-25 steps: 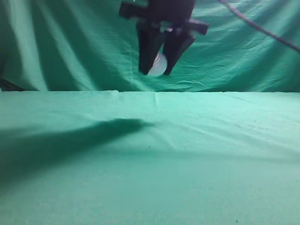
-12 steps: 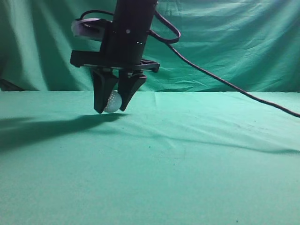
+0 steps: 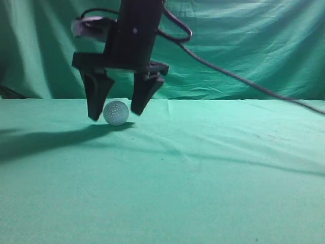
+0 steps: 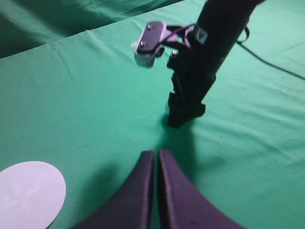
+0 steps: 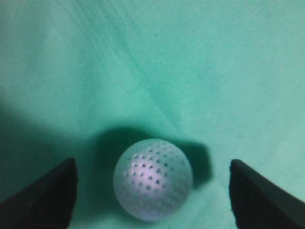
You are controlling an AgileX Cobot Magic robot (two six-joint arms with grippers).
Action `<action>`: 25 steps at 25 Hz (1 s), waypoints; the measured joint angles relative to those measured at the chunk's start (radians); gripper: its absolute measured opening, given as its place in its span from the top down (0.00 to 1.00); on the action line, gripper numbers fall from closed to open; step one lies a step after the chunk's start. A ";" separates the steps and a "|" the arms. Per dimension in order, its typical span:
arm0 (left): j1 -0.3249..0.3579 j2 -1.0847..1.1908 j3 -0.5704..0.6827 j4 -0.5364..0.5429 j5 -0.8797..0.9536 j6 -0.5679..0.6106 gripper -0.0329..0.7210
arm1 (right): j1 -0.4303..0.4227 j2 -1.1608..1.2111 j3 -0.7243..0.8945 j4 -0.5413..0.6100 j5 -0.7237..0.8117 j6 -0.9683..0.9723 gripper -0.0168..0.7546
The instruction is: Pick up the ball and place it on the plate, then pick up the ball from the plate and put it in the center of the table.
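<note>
The white dimpled ball [image 3: 116, 113] rests on the green table cloth [image 3: 203, 168]. It also shows in the right wrist view [image 5: 153, 179]. My right gripper [image 3: 118, 109] stands over it, open, one finger on each side with clear gaps, not touching. In the left wrist view the right arm [image 4: 200, 62] hides the ball. My left gripper [image 4: 156, 155] is shut and empty, low over the cloth. The white plate [image 4: 26, 193] lies at the lower left of the left wrist view, empty.
The draped green backdrop curtain [image 3: 264, 46] hangs behind the table. A black cable [image 3: 238, 79] runs from the right arm off to the right. The arm's shadow falls on the cloth to the left.
The right gripper came down and to the left with the ball, set it on the cloth and opened. The ball now rests free between the fingers.
</note>
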 joint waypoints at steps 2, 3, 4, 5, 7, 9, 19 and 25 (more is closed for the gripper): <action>0.000 0.000 0.000 0.000 0.000 0.000 0.96 | 0.000 -0.029 -0.049 -0.021 0.041 0.020 0.23; 0.000 0.000 0.000 -0.002 0.000 0.000 0.96 | 0.000 -0.053 -0.074 -0.033 0.056 0.028 0.23; 0.000 0.000 0.000 -0.008 0.000 0.000 0.96 | 0.000 -0.081 -0.094 -0.039 0.076 0.029 0.23; 0.000 0.000 0.000 -0.020 0.000 0.000 0.96 | 0.000 -0.114 -0.114 -0.044 0.097 0.032 0.32; 0.000 0.000 0.000 -0.055 -0.001 0.000 0.96 | 0.000 -0.181 -0.137 -0.056 0.137 0.037 0.44; 0.000 0.000 0.000 -0.079 -0.001 0.000 0.96 | 0.000 -0.256 -0.141 -0.076 0.182 0.072 0.61; 0.000 -0.016 -0.002 -0.050 0.029 0.000 0.96 | 0.000 -0.587 -0.144 -0.247 0.272 0.261 0.98; 0.000 -0.115 0.045 -0.039 0.058 -0.033 0.96 | 0.000 -0.821 0.039 -0.258 0.272 0.295 0.98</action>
